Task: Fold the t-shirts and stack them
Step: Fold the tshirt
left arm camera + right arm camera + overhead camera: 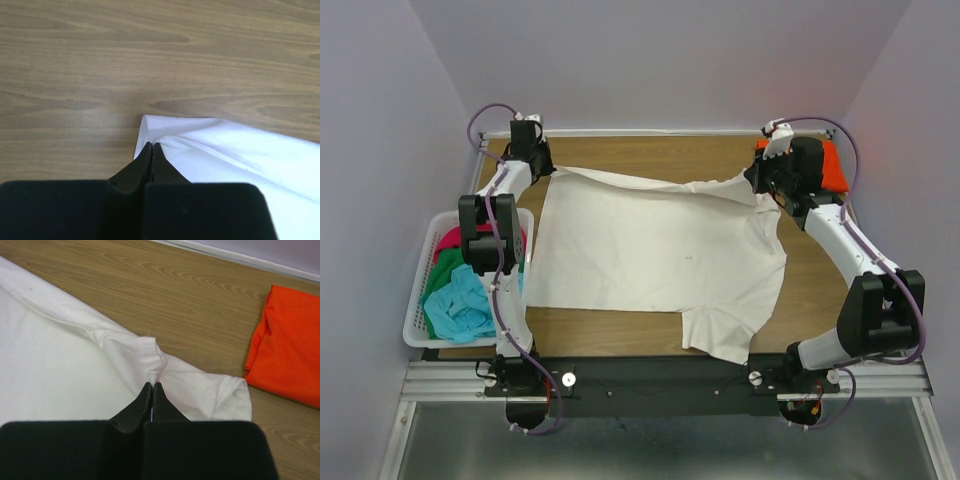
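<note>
A large cream-white t-shirt (pixel 650 260) lies spread on the wooden table. My left gripper (pixel 542 168) is shut on its far left corner; in the left wrist view the tips (pixel 151 146) pinch the cloth edge (pixel 225 150). My right gripper (pixel 760 180) is shut on its far right edge near the sleeve; in the right wrist view the tips (pixel 152 385) pinch a bunched fold of the cream-white t-shirt (pixel 75 365). The edge between them hangs slightly raised. A folded orange t-shirt (pixel 833 166) lies at the far right and shows in the right wrist view (pixel 290 350).
A white lattice basket (pixel 423 300) at the left table edge holds crimson (pixel 450 238), green (pixel 445 268) and light blue (pixel 460 308) t-shirts. Bare wood (pixel 810 290) lies right of the white shirt. A black rail (pixel 660 372) runs along the near edge.
</note>
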Motion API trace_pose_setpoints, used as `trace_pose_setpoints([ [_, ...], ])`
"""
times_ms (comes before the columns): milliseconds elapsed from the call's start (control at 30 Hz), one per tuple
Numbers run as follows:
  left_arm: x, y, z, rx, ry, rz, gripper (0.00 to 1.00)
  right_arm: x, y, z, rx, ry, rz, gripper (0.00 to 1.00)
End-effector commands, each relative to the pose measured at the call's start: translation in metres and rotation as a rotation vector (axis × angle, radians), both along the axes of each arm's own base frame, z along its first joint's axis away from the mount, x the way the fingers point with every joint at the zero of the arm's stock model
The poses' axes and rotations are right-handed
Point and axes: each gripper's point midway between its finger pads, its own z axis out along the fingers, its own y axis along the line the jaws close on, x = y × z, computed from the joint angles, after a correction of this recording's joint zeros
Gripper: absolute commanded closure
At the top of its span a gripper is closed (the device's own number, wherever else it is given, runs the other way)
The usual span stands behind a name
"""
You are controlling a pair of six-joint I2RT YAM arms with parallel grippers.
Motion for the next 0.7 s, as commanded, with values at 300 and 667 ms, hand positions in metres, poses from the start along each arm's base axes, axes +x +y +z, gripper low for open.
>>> trace_pose_setpoints([
  [300,-0.016,0.019,0.016,0.057,-0.023,0.056,1.00,-0.006,-0.015,0.007,-0.038,-0.015,-0.056,0.99],
  [667,-0.030,0.018,0.016,0.060,-0.012,0.053,0.99,-0.007,-0.014,0.002,-0.036,0.004,-0.052,0.99],
])
